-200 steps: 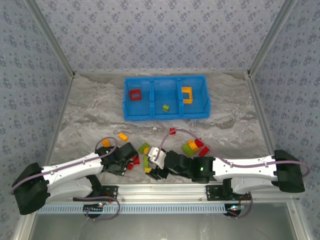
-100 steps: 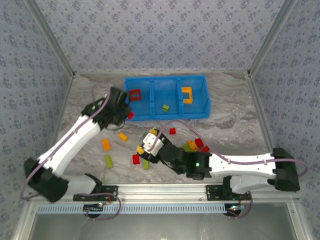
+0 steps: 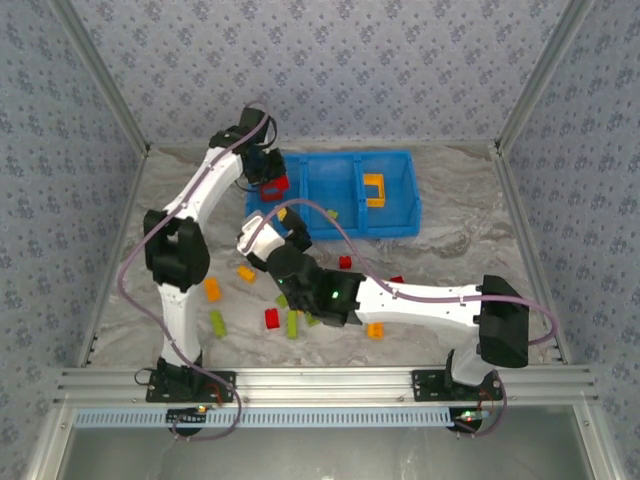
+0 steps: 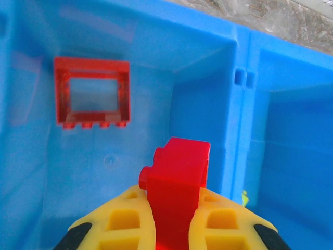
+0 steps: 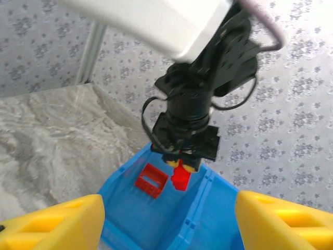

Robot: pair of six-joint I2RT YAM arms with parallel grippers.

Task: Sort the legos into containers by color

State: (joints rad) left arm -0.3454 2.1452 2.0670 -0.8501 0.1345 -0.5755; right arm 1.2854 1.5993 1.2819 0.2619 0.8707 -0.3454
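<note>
light: bright, even, from overhead | shadows: faint, soft-edged under the arms on the worktop (image 3: 460, 250) | glare: pale sheen on the bin (image 4: 78, 31) wall, upper left of left wrist view | focus: overhead view sharp; left end effector (image 4: 174, 221) fingers (image 4: 125, 224) and right end effector (image 5: 169, 213) fingers (image 5: 52, 224) blurred along bottom edges; red brick (image 4: 177, 177) slightly soft

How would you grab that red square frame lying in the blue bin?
Probably from straight above. The red frame lies flat in the blue bin, hole facing up, so one finger goes in the hole, one outside, pinching a thin wall.
</note>
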